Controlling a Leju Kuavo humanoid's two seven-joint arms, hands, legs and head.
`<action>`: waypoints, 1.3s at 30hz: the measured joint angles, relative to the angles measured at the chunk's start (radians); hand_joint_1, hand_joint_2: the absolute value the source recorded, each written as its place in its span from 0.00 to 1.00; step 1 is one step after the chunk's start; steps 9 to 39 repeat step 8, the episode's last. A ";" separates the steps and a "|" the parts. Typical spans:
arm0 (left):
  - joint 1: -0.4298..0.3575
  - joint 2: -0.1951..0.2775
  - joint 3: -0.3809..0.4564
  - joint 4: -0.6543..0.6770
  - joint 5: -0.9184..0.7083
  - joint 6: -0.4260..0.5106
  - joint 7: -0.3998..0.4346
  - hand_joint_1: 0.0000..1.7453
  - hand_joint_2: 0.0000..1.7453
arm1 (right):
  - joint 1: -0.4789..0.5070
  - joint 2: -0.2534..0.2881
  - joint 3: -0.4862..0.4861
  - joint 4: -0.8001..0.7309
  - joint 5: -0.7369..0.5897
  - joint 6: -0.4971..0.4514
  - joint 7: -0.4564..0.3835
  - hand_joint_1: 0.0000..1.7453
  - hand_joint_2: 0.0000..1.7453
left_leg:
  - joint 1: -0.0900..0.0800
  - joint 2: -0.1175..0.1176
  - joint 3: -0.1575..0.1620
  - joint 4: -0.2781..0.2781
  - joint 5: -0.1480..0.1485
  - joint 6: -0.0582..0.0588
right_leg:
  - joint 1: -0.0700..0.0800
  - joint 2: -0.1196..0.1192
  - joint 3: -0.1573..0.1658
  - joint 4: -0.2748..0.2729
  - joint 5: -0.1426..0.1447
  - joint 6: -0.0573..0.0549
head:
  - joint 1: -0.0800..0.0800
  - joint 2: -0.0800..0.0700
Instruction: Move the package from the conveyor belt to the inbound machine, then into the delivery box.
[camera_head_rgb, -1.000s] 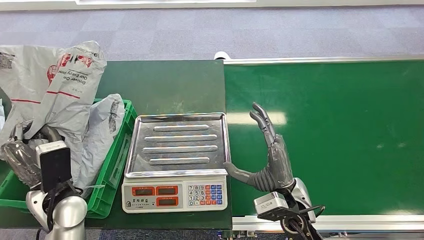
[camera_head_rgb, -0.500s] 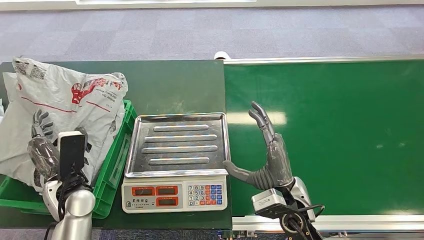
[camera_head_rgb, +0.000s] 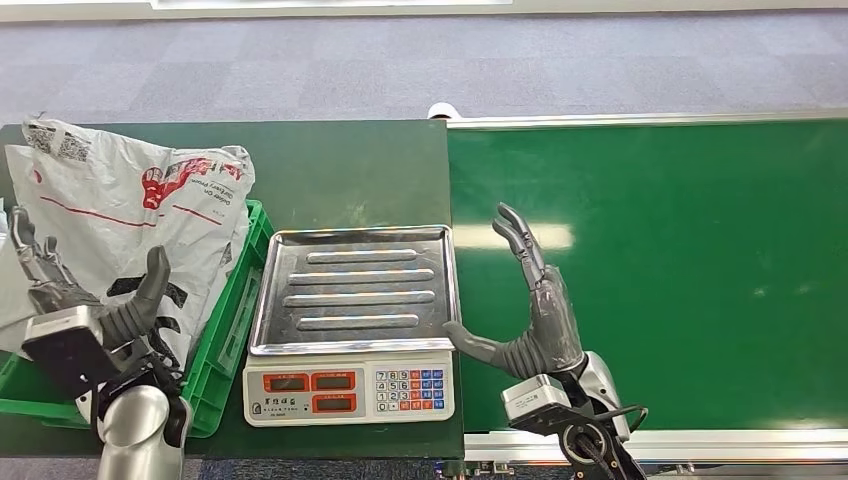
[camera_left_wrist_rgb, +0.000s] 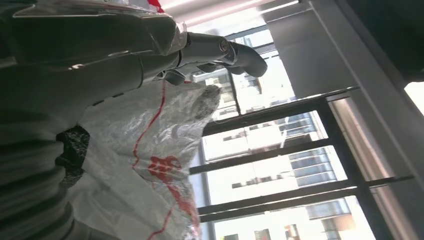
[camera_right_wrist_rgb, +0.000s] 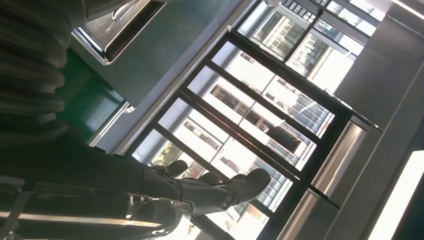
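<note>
the left hand (camera_head_rgb: 75, 300) has let go of the package (camera_head_rgb: 130, 215) and now hovers just in front of it with its fingers (camera_head_rgb: 25, 245) spread and holding nothing, where half a second ago it was pressed against the bag. the package (a grey plastic mailer with red print) has settled into the green delivery box (camera_head_rgb: 225, 340), its upper part leaning out over the dark surface (camera_head_rgb: 340, 170). the right hand (camera_head_rgb: 535, 310) is open too, fingers upright above the conveyor belt (camera_head_rgb: 680, 270), thumb reaching toward the scale (camera_head_rgb: 352, 320), whose steel tray stands between box and belt.
</note>
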 joint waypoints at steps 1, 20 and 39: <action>0.013 -0.003 -0.007 -0.025 0.021 0.005 -0.033 0.00 1.00 | -0.001 0.000 0.000 0.002 -0.002 0.003 -0.001 0.00 1.00 | 0.000 0.000 0.000 0.000 0.000 0.000 | 0.000 0.000 0.000 0.000 0.000 0.000 | 0.000 0.000; 0.059 -0.029 -0.096 -0.247 -0.190 0.080 -0.111 0.00 1.00 | -0.037 -0.001 0.000 0.022 -0.049 0.026 0.000 0.00 1.00 | -0.001 0.000 0.000 0.000 0.000 0.000 | -0.001 -0.001 0.000 -0.001 0.000 0.000 | 0.000 0.000; 0.059 -0.029 -0.096 -0.247 -0.190 0.080 -0.111 0.00 1.00 | -0.037 -0.001 0.000 0.022 -0.049 0.026 0.000 0.00 1.00 | -0.001 0.000 0.000 0.000 0.000 0.000 | -0.001 -0.001 0.000 -0.001 0.000 0.000 | 0.000 0.000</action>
